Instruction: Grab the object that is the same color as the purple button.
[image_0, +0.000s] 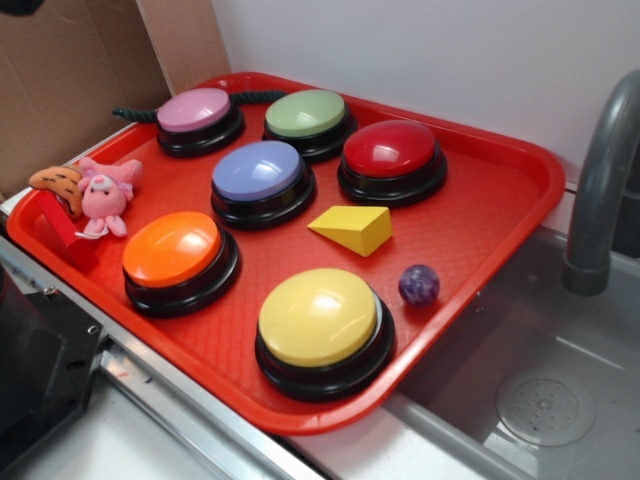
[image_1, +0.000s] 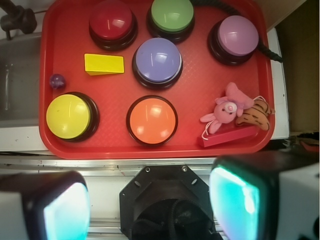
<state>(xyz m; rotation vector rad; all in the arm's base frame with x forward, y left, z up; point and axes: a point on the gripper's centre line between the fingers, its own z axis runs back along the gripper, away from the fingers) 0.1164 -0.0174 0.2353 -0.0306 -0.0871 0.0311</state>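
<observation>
Hovering high behind the red tray (image_1: 150, 147), the gripper (image_1: 150, 197) holds its fingers wide apart and empty, likely surveying the layout. The purple ball (image_1: 57, 81) lies loose near the tray's rim, between the yellow button (image_1: 68, 116) and yellow wedge (image_1: 104, 64), well clear of the purple button (image_1: 158, 60), with open floor around it for a descent.

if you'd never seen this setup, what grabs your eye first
The bright red tray with six big domed buttons fills the scene, the purple button near its middle and the yellow button at the near edge. By the yellow wedge block lies a small purple marbled ball. A pink plush toy sits at the tray's left edge.
</observation>
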